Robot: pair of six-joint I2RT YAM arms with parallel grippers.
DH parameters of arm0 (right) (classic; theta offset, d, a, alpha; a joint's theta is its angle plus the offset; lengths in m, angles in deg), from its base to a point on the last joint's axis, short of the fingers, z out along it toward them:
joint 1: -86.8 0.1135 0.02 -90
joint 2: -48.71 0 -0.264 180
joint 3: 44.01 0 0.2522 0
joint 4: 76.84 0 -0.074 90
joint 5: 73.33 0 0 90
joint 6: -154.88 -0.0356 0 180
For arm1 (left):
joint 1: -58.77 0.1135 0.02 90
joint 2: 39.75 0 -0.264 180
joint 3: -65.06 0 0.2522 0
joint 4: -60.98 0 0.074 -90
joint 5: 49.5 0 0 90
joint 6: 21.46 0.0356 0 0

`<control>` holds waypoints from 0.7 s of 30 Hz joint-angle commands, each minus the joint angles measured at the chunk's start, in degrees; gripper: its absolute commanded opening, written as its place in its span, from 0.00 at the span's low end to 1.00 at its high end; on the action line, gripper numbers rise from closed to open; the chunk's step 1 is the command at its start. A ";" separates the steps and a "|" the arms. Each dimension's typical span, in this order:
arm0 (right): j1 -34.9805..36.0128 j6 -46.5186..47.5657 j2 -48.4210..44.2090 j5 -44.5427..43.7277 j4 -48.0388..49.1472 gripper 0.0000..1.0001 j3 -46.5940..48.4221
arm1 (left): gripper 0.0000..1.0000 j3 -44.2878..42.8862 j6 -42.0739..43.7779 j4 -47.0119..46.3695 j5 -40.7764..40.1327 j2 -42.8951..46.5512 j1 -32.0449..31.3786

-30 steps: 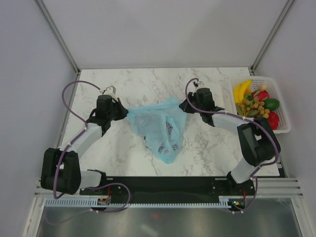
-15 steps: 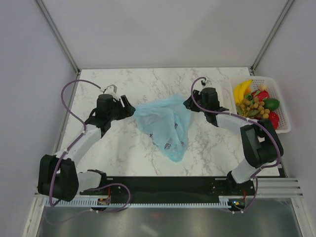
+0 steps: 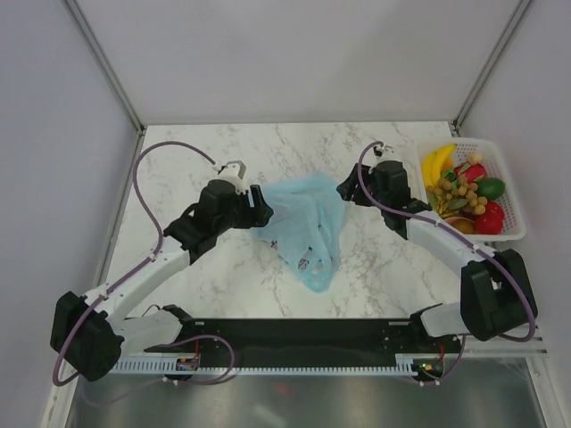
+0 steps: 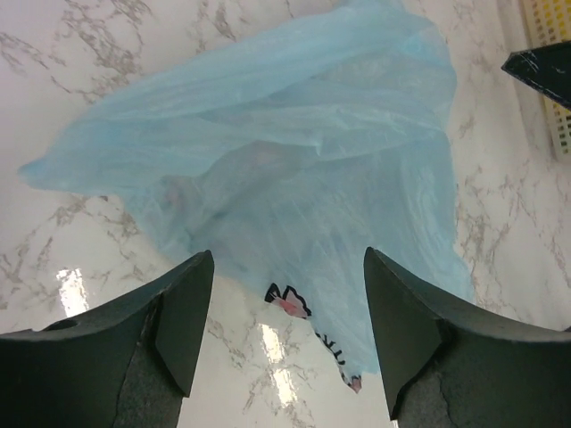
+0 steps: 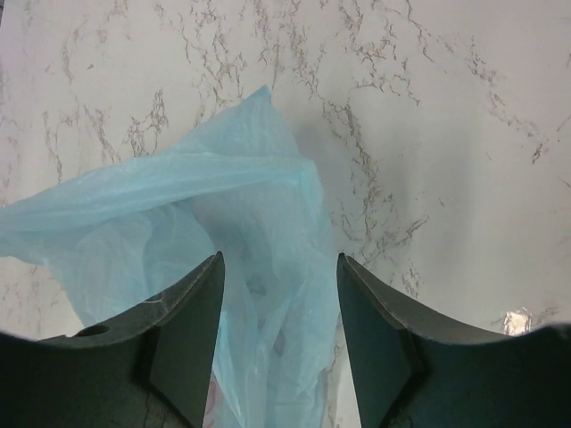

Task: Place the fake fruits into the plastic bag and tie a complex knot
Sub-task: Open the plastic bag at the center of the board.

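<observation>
Left end effector (image 4: 285,259) and right end effector (image 5: 281,259) gape apart above the bag (image 3: 302,223), holding nothing.
It lies slack: you risk dropping fruit (image 3: 464,187) onto a shut mouth.

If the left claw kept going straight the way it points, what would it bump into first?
Probably the plastic bag, lying crumpled on the table right ahead of the left gripper and its open jaws; depth is unclear.

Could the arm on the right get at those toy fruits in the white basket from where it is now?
Probably yes. The basket sits open-topped just beside that arm, nothing covers the fruits, and the right end effector is open and empty by the edge of the bag.
</observation>
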 commanded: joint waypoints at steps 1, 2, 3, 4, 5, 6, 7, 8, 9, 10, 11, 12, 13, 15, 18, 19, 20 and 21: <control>0.07 1.58 -3.72 -0.37 -4.62 0.62 -3.25 | 0.76 0.11 -1.48 1.05 -1.06 -0.74 -3.94; 0.16 1.67 -4.08 -0.37 -4.80 0.62 -4.05 | 0.77 -0.06 -1.04 1.22 -1.23 -1.62 -4.65; 0.07 1.59 -4.61 -0.45 -4.80 0.62 -4.93 | 0.78 -0.15 -0.86 1.48 -1.24 -1.97 -5.44; 0.07 1.67 -5.13 -0.54 -4.71 0.62 -6.59 | 0.82 -0.33 -0.60 1.57 -1.24 -2.32 -6.93; 0.07 1.59 -5.22 -0.11 -4.54 0.63 -7.30 | 0.82 -0.41 -0.51 1.66 -0.98 -3.02 -7.73; 0.07 1.41 -5.31 0.33 -3.66 0.62 -8.09 | 0.83 -0.68 -0.34 1.75 -0.97 -3.29 -8.52; 0.07 1.15 -5.23 0.86 -2.87 0.62 -9.49 | 0.85 -0.85 -0.42 1.75 -0.97 -3.64 -10.09; 0.07 0.80 -5.14 2.34 -2.08 0.62 -10.20 | 0.86 -1.20 -0.51 1.84 -1.41 -4.43 -10.81; 0.07 0.36 -4.62 2.88 -0.33 0.61 -10.82 | 0.86 -1.29 -0.60 1.93 -1.67 -4.87 -11.51; 0.16 0.01 -4.09 3.50 0.73 0.61 -11.70 | 0.86 -1.47 -0.69 2.01 -1.85 -5.22 -12.47; 0.24 -0.26 -3.47 4.11 1.78 0.61 -11.88 | 0.86 -1.56 -1.12 2.10 -1.94 -5.66 -12.66; 0.51 -0.43 -1.99 5.51 3.88 0.61 -12.05 | 0.86 -1.65 -1.30 2.02 -2.03 -6.10 -13.35; 1.55 -0.35 -1.02 5.70 4.60 0.61 -11.62 | 0.86 -1.73 -1.56 2.10 -2.20 -6.28 -13.62; 2.79 0.09 1.96 5.52 5.13 0.60 -10.65 | 0.86 -2.43 -1.83 2.10 -2.73 -6.72 -14.06; 4.46 -0.08 4.34 5.00 7.06 0.56 -10.48 | 0.86 -4.02 -1.83 2.28 -3.08 -6.90 -15.20; 4.64 -0.26 4.96 4.91 7.16 0.52 -10.30 | 0.86 -4.45 -2.00 2.28 -3.08 -7.42 -15.29; 4.64 -0.35 5.40 4.91 7.16 0.47 -10.21 | 0.87 -5.33 -2.18 2.45 -3.17 -7.69 -15.38; 4.64 -0.35 6.02 4.99 7.59 0.35 -10.30 | 0.87 -5.77 -2.27 2.54 -3.17 -8.30 -15.47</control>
